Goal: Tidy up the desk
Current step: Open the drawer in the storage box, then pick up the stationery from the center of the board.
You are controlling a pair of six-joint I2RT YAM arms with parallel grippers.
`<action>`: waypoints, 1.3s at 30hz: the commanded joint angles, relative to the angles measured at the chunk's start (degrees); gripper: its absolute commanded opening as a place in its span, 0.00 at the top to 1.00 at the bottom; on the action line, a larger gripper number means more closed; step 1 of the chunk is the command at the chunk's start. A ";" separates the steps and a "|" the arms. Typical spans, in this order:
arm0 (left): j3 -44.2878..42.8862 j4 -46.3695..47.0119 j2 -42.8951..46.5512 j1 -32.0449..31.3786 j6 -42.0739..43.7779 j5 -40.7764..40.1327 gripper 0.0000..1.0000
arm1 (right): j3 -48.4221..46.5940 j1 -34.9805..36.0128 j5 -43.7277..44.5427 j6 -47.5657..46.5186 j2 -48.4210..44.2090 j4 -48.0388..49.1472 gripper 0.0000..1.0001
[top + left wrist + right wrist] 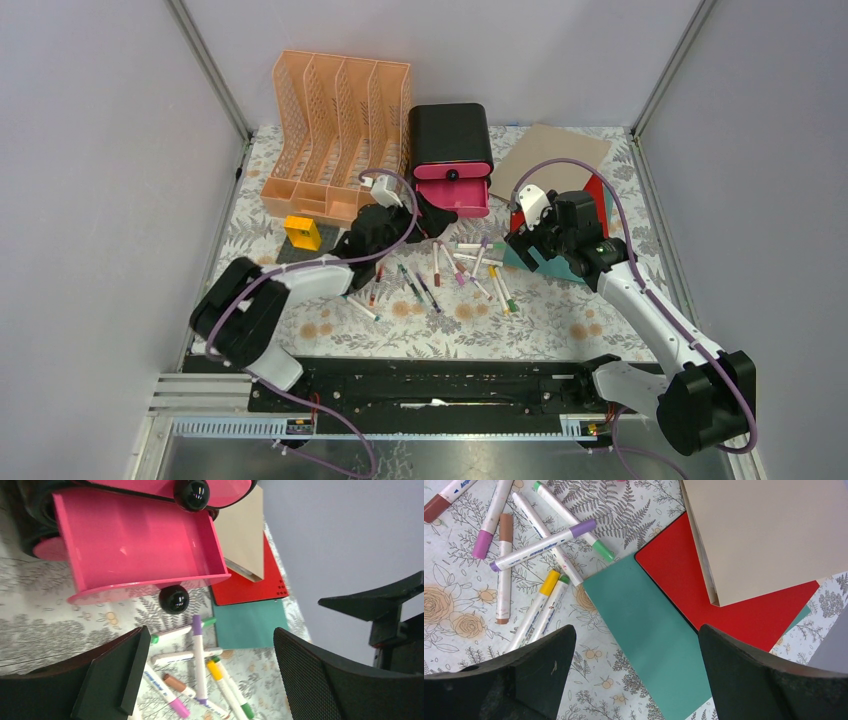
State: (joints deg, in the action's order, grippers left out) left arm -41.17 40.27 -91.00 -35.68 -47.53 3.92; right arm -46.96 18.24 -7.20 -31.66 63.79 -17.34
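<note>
The desk [560, 320] carries a pale cloth with ferns and flowers. Several markers [470, 270] lie scattered at its middle. My left gripper [437, 217] hovers open just in front of the pink drawer [462, 195], nothing between its fingers. In the left wrist view the drawer [140, 540] is pulled out and looks empty, and markers [200, 660] lie below the left gripper [210, 635]. My right gripper [520, 238] stands open and empty over the near corner of a teal folder [649, 625], at the right edge of the markers [539, 545].
An orange file rack [335, 130] stands at the back left, next to the black drawer box [450, 135]. A yellow block [302, 233] sits in front of the rack. A tan folder [769, 535] overlaps a red folder [704, 590] and the teal one at the right.
</note>
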 commanded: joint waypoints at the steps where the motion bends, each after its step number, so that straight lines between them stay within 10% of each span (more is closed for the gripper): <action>1: 0.94 -11.15 8.90 -0.10 13.62 -4.47 0.01 | 0.15 -0.33 -2.39 -0.83 -1.01 0.02 0.00; 17: 6.16 -30.91 24.64 2.23 21.39 -8.02 0.01 | -0.24 -0.36 -9.59 -2.91 -0.84 -3.54 0.00; 39: 13.91 -32.28 24.28 -0.49 -2.86 2.56 0.02 | 0.03 -0.31 -11.08 -3.85 -1.65 -4.35 0.00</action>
State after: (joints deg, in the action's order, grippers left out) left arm -27.66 4.82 -66.81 -33.63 -44.16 6.63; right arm -46.96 18.20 -17.19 -34.74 63.48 -21.54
